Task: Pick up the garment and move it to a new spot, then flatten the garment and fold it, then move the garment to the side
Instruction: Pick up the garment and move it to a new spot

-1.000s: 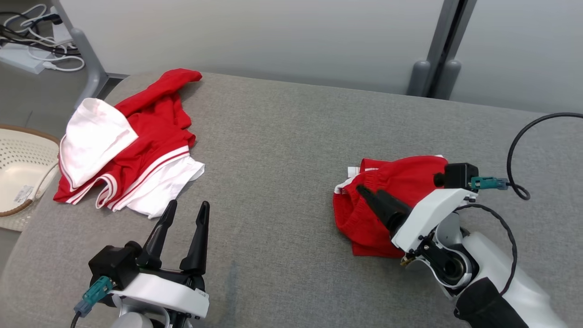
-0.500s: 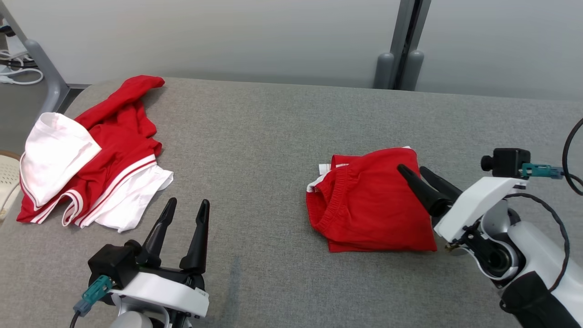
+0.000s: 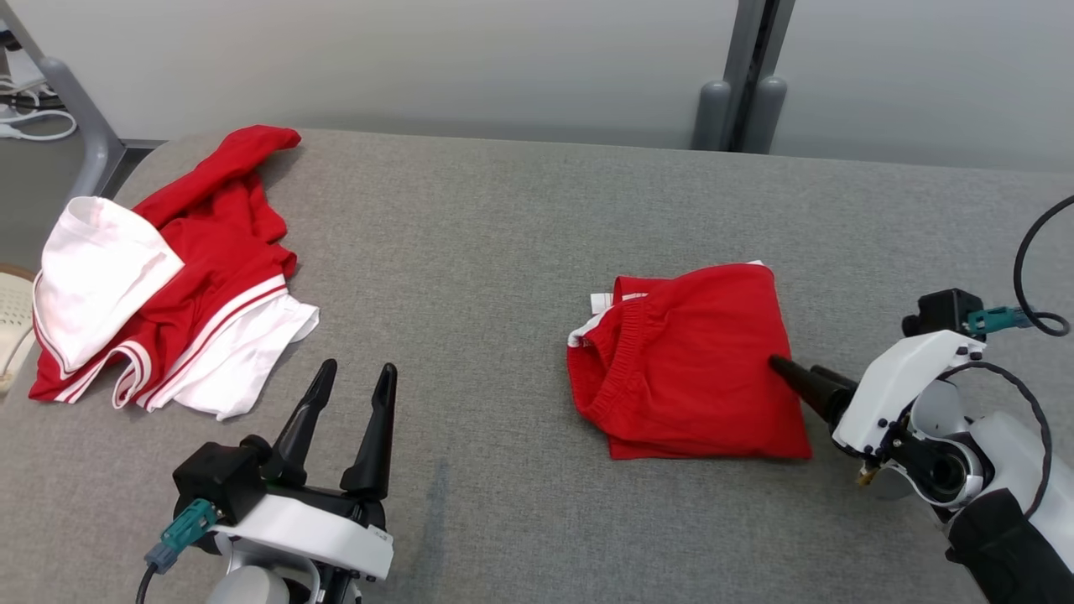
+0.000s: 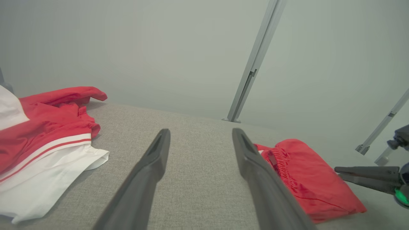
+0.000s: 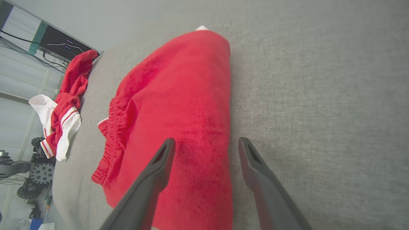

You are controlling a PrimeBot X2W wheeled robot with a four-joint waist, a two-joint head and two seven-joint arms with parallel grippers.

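The garment [image 3: 688, 361] is a red pair of shorts with an elastic waistband and white trim, lying folded and flat on the grey table [image 3: 503, 235], right of centre. My right gripper [image 3: 797, 369] stands open at the garment's right edge, fingers pointing at it; in the right wrist view the right gripper [image 5: 207, 140] straddles that edge of the garment [image 5: 179, 95], nothing gripped. My left gripper [image 3: 359, 369] is open and empty at the lower left, over bare table. In the left wrist view the left gripper [image 4: 201, 131] points between the pile and the garment [image 4: 306, 179].
A crumpled pile of red and white clothes [image 3: 168, 268] lies at the table's far left, also the pile [image 4: 48, 127]. A pale basket [image 3: 8, 327] sits off the left edge. Grey partition posts [image 3: 738, 101] stand behind the table.
The head camera has shifted. My right gripper has drawn back from over the garment to its right edge, and the garment now lies flatter. The left gripper stays open in place.
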